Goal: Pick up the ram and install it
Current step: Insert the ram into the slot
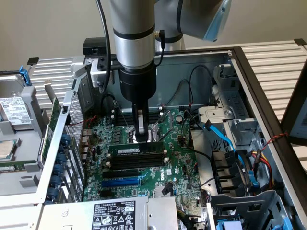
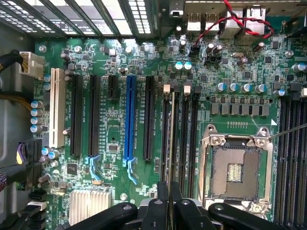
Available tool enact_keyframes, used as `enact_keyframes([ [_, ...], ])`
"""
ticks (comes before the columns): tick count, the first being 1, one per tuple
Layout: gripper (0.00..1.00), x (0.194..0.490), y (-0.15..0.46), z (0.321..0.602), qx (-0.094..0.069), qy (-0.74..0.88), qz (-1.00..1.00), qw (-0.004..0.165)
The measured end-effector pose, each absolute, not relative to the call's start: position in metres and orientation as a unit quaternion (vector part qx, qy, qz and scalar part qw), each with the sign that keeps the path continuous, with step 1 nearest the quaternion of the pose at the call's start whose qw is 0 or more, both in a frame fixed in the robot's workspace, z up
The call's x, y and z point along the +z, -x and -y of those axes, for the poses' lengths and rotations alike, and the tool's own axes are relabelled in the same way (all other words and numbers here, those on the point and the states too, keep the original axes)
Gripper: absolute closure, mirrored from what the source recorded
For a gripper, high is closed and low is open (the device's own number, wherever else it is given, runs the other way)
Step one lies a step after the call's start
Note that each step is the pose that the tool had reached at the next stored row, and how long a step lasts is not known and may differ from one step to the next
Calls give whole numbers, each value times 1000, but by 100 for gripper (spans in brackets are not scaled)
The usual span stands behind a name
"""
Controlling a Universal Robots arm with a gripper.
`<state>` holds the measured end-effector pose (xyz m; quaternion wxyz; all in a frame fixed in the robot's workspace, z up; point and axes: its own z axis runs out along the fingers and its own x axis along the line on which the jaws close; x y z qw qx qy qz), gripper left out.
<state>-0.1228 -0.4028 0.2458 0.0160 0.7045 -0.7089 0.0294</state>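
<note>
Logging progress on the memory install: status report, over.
Gripper shut on the ram, top edge. Ram upright at the memory slots, seating unclear. Nothing in the way.

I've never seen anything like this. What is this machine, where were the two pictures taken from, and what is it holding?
It is a robot arm reaching down into an open computer case. One picture comes from a camera off to the side; the other from a camera on the arm's wrist, looking down at the green motherboard. Its gripper, two thin fingers, is closed on the ram, a narrow green memory stick, held upright at the black memory slots.
</note>
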Motion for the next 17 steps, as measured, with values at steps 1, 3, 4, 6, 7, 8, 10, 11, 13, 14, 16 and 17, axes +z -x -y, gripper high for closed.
enact_keyframes([
  [1,87,245,123,403,29,-704,709,16],
  [3,87,245,123,404,29,-705,709,16],
  [4,87,245,123,404,29,-705,709,16],
  [6,87,243,123,404,29,-704,709,16],
  [7,87,243,123,404,30,-704,709,16],
  [8,87,243,123,404,30,-704,709,17],
  [10,87,242,123,405,30,-704,709,17],
  [11,87,242,123,405,31,-704,709,17],
  [13,87,242,123,405,31,-704,709,17],
  [14,87,242,123,405,32,-704,709,18],
  [16,87,242,123,405,33,-704,709,18],
  [17,87,241,123,405,34,-704,709,17],
])
